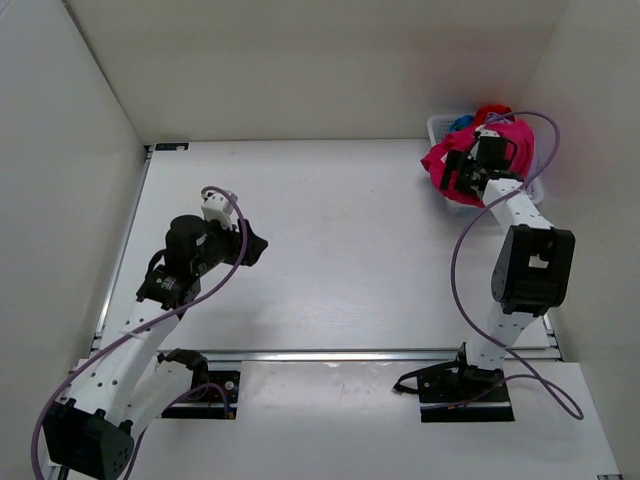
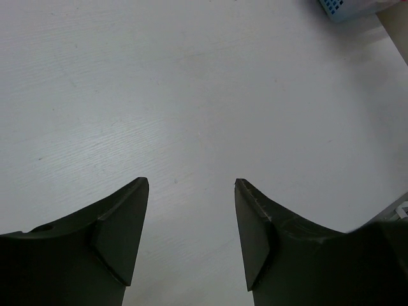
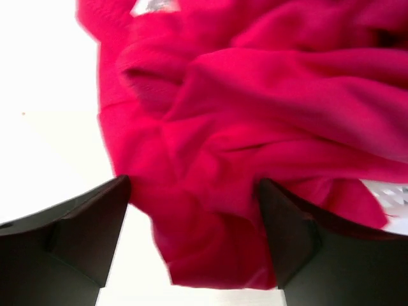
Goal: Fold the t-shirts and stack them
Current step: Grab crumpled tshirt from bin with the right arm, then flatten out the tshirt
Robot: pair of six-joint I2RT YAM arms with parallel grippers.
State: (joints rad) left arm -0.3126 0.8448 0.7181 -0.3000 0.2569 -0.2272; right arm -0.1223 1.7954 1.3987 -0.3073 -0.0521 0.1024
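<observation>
1. My right gripper (image 3: 192,183) is spread, jaws either side of the magenta t-shirt (image 3: 255,95), not clamped.
2. That shirt spills from the basket (image 1: 438,125) in the tabletop's (image 1: 330,230) far right corner.
3. My left gripper (image 2: 191,185) hangs released.
4. Nothing is folded or stacked yet.

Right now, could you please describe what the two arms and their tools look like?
Both the left arm and right arm have white links, black joint housings and looping purple cables. The left tool and right tool each have two dark, wedge-shaped fingers.
</observation>
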